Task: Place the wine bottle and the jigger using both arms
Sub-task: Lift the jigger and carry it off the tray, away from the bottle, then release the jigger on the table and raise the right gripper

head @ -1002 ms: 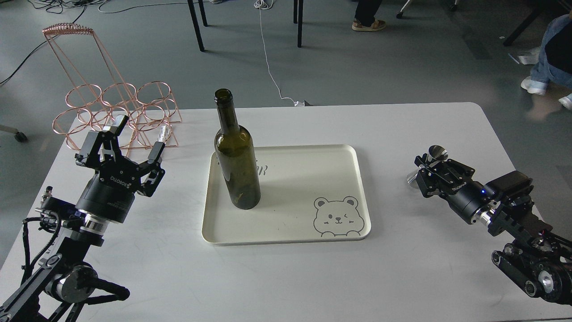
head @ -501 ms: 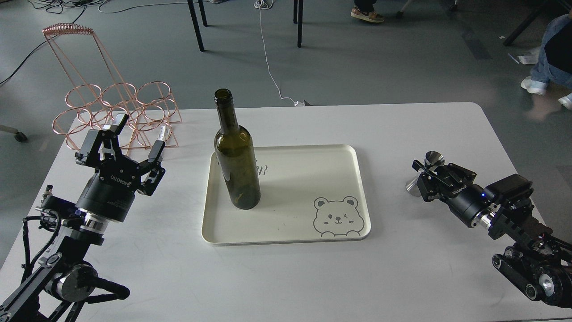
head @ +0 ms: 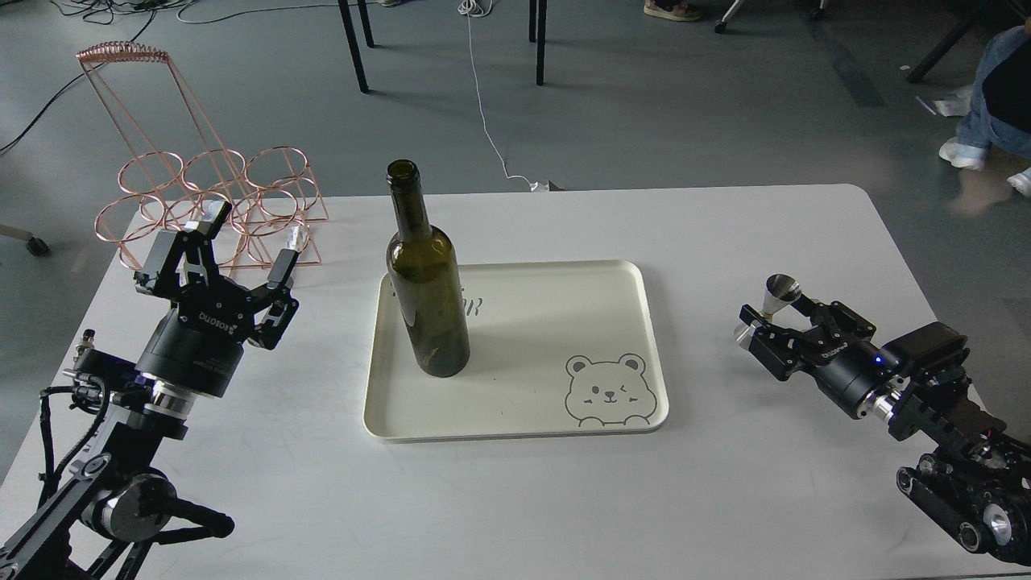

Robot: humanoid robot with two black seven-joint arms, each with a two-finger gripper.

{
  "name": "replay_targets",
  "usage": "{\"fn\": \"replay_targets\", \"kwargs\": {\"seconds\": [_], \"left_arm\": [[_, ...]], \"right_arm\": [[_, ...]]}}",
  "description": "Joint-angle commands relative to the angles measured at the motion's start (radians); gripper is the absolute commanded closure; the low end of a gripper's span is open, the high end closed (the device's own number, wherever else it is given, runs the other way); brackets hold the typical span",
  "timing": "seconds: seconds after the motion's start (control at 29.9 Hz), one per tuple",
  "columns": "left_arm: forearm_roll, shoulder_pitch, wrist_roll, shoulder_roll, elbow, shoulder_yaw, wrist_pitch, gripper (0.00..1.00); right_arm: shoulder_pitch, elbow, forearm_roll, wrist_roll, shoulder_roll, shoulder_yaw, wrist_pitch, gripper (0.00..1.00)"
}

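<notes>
A: We're seeing the bottle [head: 426,282] standing upright on the left part of the tray [head: 644,338]. Our left claw [head: 242,250] is hanging spread and empty, beside the wire rack [head: 201,193].

B: Right claw [head: 777,318] is sitting around the jigger [head: 775,300] on the table [head: 515,499], right of the tray. Pinching or just bracketing, we can't tell.

A: So we're advising: be checking whether the claw is pinching before moving it, keeping the jigger upright.

B: Writing: white "ROBOTIQ" is showing on the left claw body; right lettering too small. Bear drawing [head: 606,391] on the tray; bottle unlabelled.
</notes>
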Motion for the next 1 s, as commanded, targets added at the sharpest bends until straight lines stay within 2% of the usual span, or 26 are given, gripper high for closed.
{"fn": "replay_targets", "kwargs": {"seconds": [0.0,0.27,0.33,0.5,0.63,0.73,0.97], "left_arm": [[0.001,0.001,0.000,0.000,-0.002,0.000,0.000,0.02],[0.001,0.003,0.000,0.001,-0.004,0.000,0.002,0.02],[0.001,0.003,0.000,0.003,-0.004,0.000,0.002,0.02],[0.001,0.005,0.000,0.001,-0.004,0.001,0.006,0.02],[0.003,0.003,0.000,0.000,-0.004,0.002,0.008,0.02],[0.003,0.003,0.000,0.006,-0.004,0.002,0.009,0.02],[0.000,-0.003,0.000,0.013,-0.004,-0.015,0.014,0.02]], "right_arm": [[-0.026,0.046,0.001,0.000,-0.064,0.000,0.000,0.03],[-0.163,0.239,0.069,0.000,-0.304,-0.019,0.000,0.02],[-0.197,0.331,0.179,0.000,-0.353,-0.045,0.000,0.02],[-0.177,0.602,0.623,0.000,-0.436,-0.117,0.000,0.01],[-0.071,0.733,0.871,0.000,-0.435,-0.121,0.008,0.01],[0.002,0.752,1.007,0.000,-0.404,-0.118,0.061,0.01],[0.148,0.733,1.371,0.000,-0.205,-0.112,0.081,0.01]]}}
